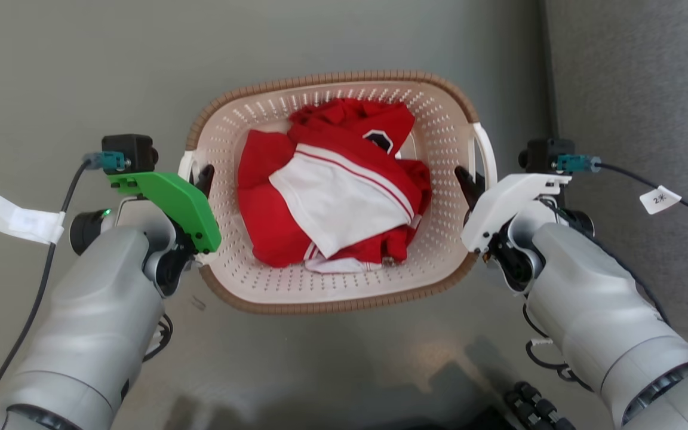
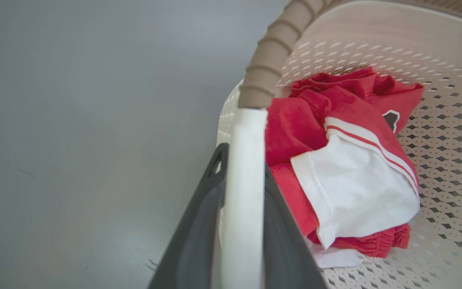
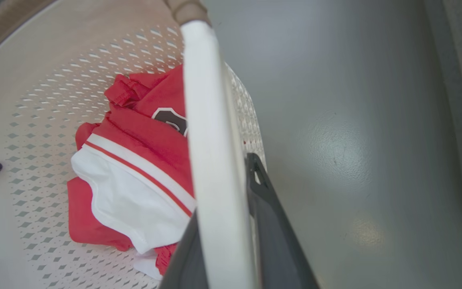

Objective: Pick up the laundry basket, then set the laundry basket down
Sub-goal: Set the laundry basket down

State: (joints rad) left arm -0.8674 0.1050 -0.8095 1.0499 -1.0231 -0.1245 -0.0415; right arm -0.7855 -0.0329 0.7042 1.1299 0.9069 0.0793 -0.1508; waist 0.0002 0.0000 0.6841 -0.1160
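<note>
Grey floor (image 1: 81, 71) everywhere, smooth and a bit shiny, and the basket (image 1: 344, 76) sat square in front of the robot. Whether it was resting on the floor or a touch off it, I couldn't tell. The left end effector (image 1: 197, 177) was pinched onto the left handle (image 2: 245, 180), one dark finger inside the wall and one outside, with the white bar sandwiched tight between them. The right end effector (image 1: 476, 182) did the same on the right handle (image 3: 211, 160).

Inside was just a bundle of red and white clothes (image 1: 332, 191), lumped roughly mid-basket. My guess was a light load in thin plastic, so weight wasn't the issue, but those holey walls would probably flex if squeezed or pulled apart. The handles looked like the stiffest spot to hold. They were smooth though, so they could slide in the fingers if one side rose ahead of the other. Keeping it level with both arms moving together seemed the way to go.
</note>
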